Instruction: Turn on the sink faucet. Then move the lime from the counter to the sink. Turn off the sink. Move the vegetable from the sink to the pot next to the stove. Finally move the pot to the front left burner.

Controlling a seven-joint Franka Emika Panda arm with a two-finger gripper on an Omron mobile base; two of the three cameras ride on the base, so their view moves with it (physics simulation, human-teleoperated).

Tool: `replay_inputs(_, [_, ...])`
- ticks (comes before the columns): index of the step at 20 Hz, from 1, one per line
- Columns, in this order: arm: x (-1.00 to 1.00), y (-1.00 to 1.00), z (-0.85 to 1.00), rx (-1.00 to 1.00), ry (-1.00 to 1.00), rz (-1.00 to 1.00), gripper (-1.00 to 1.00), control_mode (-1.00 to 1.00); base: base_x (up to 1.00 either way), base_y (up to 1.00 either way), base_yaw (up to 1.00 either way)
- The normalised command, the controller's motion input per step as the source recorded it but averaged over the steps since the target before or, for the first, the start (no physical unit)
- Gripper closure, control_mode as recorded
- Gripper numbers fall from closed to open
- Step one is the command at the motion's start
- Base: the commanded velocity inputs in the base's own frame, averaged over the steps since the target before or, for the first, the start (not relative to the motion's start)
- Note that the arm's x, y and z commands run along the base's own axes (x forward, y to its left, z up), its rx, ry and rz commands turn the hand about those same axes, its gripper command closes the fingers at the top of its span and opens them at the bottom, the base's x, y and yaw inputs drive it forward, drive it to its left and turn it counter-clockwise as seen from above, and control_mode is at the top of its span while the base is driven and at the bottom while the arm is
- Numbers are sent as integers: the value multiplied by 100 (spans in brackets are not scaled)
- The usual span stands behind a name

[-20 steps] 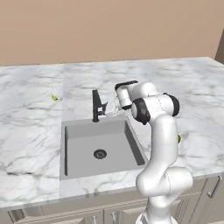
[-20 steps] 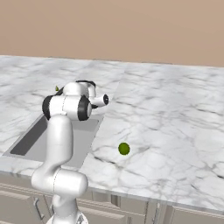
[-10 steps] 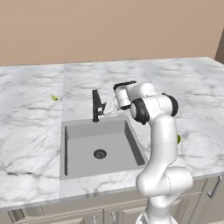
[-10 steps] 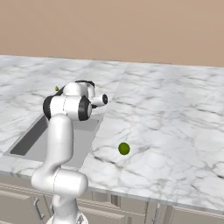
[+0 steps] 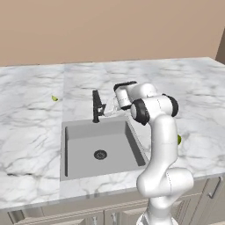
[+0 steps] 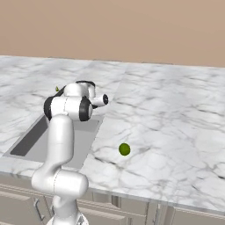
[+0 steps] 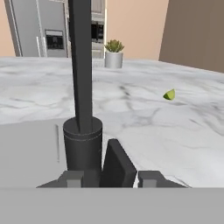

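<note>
Bench (image 5: 30, 132): white marble w/ grey veins, runs full width of both base views, tan wall behind, beige cabinet fronts below.

Arm (image 5: 160, 145): white, dark joints, rises at the bench's front edge, bends fwd & reaches over the sink's back right corner toward the faucet.

Sink (image 5: 83, 151): grey rectangular basin set into bench, round dark drain (image 5: 100, 154) near centre. Basin looks bare apart from drain. In right base view the sink (image 6: 30, 139) is partly hidden behind the arm.

Faucet (image 5: 96, 107): slim matte-black post at sink's back rim, upright. In hand view the post (image 7: 81, 65) rises from a round base collar, w/ a small dark lever (image 7: 117, 165) slanting out low, just in front of camera.

Jaws (image 5: 107, 109): just right of faucet post, at lever height. In hand view the two fingertips (image 7: 71, 179) sit either side of the lever, close to it; jaws partly closed around lever, but can't tell if pads actually touch it.

Lime (image 6: 125, 149): small round glossy green, on bench right of sink, near front edge, well apart from the jaws. In left base view only a sliver of it (image 5: 179, 139) shows past the arm.

Small potted plant (image 7: 113, 53): far back on bench in hand view.

Tiny yellow-green speck (image 5: 54, 98): on bench left of & behind sink; also in hand view (image 7: 169, 94).
</note>
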Motion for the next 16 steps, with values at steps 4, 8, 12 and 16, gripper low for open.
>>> replay_inputs(4, [0,37,0,0,0,-7,100,-100,0,0,0])
replay_inputs(8, [0,40,-4,0,0,-15,100,-100,0,0,0])
replay_inputs(12, [0,39,-7,0,0,-19,100,-100,0,0,0])
replay_inputs(16, [0,29,-9,0,0,-21,100,-100,0,0,0])
